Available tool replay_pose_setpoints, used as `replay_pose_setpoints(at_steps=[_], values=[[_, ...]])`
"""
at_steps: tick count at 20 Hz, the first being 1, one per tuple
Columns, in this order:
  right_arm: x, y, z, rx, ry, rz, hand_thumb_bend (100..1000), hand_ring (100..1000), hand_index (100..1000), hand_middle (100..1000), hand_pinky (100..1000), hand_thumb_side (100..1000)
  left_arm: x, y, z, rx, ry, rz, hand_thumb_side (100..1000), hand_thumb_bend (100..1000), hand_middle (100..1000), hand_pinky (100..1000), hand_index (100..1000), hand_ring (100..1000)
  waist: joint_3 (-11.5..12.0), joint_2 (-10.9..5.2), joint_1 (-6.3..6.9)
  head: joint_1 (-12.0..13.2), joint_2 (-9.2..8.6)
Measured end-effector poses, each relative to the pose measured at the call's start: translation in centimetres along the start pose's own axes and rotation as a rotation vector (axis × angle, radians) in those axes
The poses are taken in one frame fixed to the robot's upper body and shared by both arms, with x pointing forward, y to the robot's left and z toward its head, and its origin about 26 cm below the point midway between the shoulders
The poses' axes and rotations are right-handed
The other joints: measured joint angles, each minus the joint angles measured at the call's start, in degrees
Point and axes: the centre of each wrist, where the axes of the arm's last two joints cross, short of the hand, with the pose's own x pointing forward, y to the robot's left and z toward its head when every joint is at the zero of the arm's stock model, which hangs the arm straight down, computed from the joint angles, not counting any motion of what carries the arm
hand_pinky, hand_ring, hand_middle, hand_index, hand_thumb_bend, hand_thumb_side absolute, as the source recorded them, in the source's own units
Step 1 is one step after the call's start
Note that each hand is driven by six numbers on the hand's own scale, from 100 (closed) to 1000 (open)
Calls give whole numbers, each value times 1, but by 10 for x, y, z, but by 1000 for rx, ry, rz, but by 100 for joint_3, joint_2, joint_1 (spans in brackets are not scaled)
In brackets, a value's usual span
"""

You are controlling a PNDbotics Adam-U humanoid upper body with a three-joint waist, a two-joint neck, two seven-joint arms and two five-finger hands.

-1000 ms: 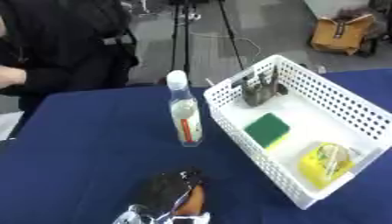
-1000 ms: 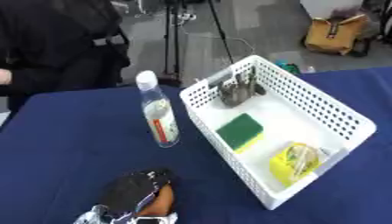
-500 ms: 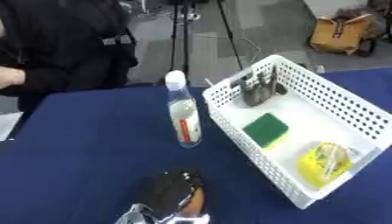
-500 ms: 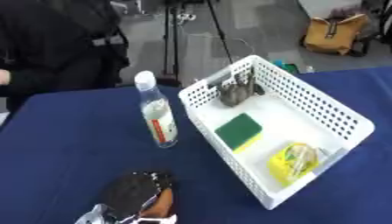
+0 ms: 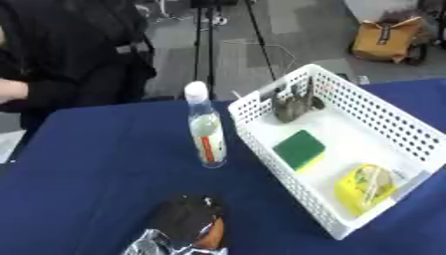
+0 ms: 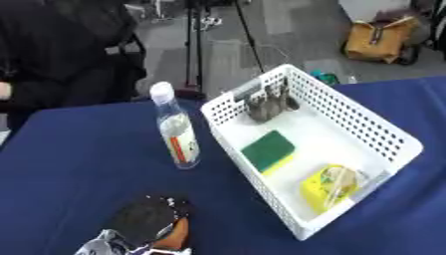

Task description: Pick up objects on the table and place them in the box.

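Standing bottle [image 5: 205,132]: clear plastic, white cap, red-and-white label; upright on the blue table [image 5: 96,164], just left of the box [image 5: 379,124].
Box: white perforated plastic basket, lying askew.
Inside box: green sponge [image 5: 299,149] near the middle; yellow packet [image 5: 363,186] at the near end; dark grey object [image 5: 292,105] at the far end.
Hand [image 5: 187,230]: one black and silver hand, near edge, in front of the bottle; it is the left hand; cannot tell how the fingers stand.
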Motion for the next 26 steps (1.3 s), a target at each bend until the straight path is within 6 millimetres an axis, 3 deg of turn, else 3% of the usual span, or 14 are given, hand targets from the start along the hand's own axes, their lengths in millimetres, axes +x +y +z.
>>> replay_pose_setpoints(at_steps=[4, 16, 22, 26], values=[[0, 0, 0, 1, 0, 0, 100, 525, 664, 501, 661, 822, -2, 9, 4, -2, -5, -7, 219, 100, 754, 100, 779, 610, 2, 0, 1, -3, 0], [0, 0, 0, 3, 3, 1, 100, 525, 664, 501, 662, 819, -4, 63, 22, 94, -37, -28, 226, 100, 746, 100, 777, 608, 35, -20, 2, -27, 0], [0, 0, 1, 5, 4, 2, 100, 526, 665, 501, 662, 815, -6, 79, 23, 120, -50, -55, 209, 100, 754, 100, 772, 616, 51, -57, 7, -35, 0], [-1, -1, 2, 9, 9, 5, 100, 526, 665, 501, 662, 812, -9, 100, 21, 162, -76, -102, 200, 100, 758, 100, 773, 619, 67, -130, 29, -38, 1]])
